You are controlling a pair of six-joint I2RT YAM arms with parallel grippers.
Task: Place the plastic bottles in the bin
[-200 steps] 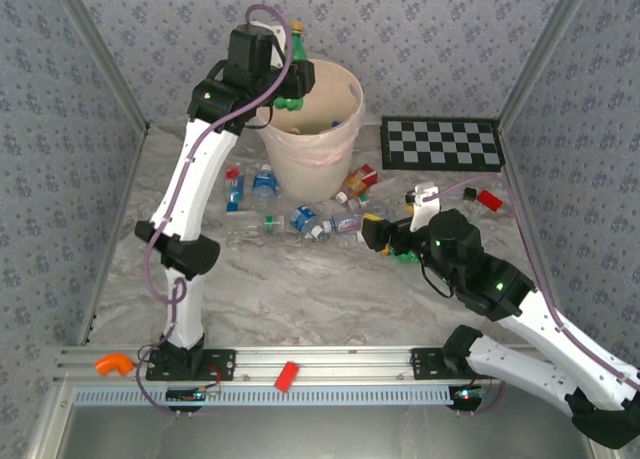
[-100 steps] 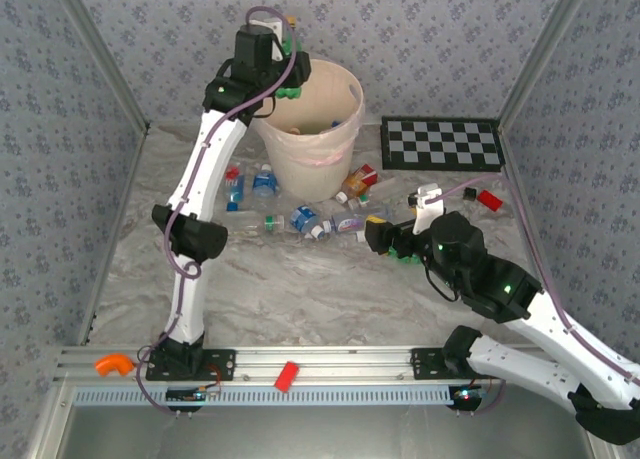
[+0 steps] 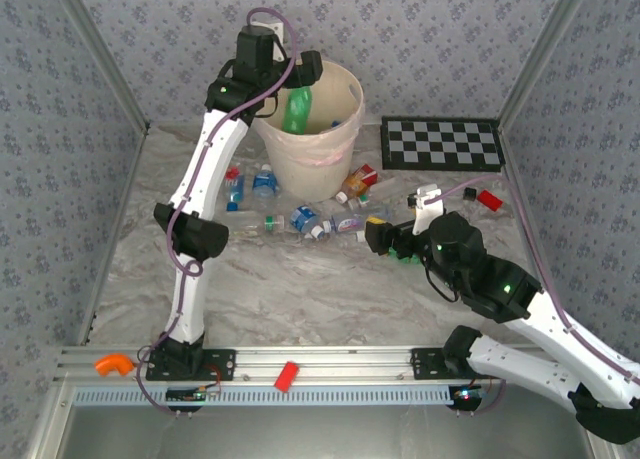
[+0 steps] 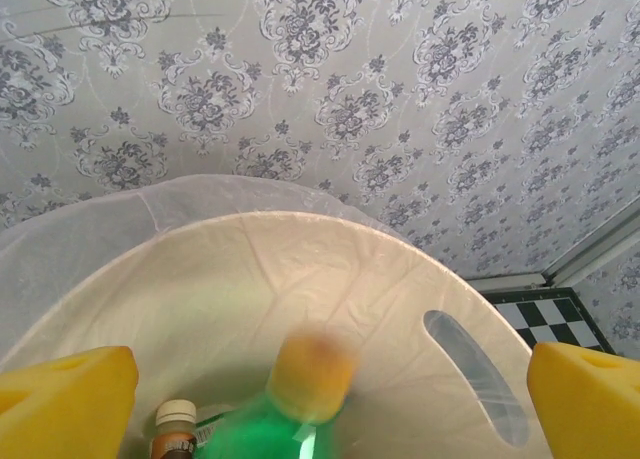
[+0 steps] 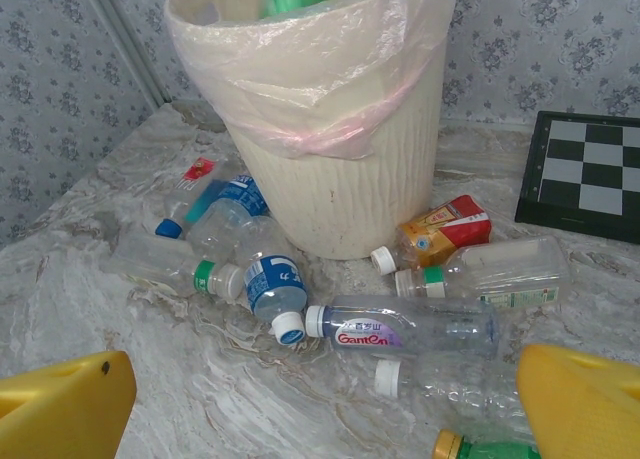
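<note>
The bin (image 3: 312, 169), a pale cream bucket with a clear liner, stands at the back of the table. My left gripper (image 3: 298, 75) hangs over its rim, open, its yellow pads (image 4: 65, 404) wide apart. A green bottle (image 3: 297, 111) with an orange cap (image 4: 312, 369) is blurred, loose between the pads and inside the bin, beside a brown bottle (image 4: 172, 434). Several plastic bottles lie round the bin's foot: a blue-labelled one (image 5: 272, 284), a clear Ganten one (image 5: 410, 329) and an orange-red one (image 5: 445, 229). My right gripper (image 3: 385, 239) is open, well above the table, just short of them.
A checkerboard (image 3: 442, 143) lies at the back right, with a small red block (image 3: 488, 199) near it. A red piece (image 3: 287, 375) and an orange piece (image 3: 112, 363) sit on the front rail. Patterned walls close the back and sides.
My left gripper has opened over the bin and the green bottle has dropped from it into the bin. The right arm has barely shifted.
</note>
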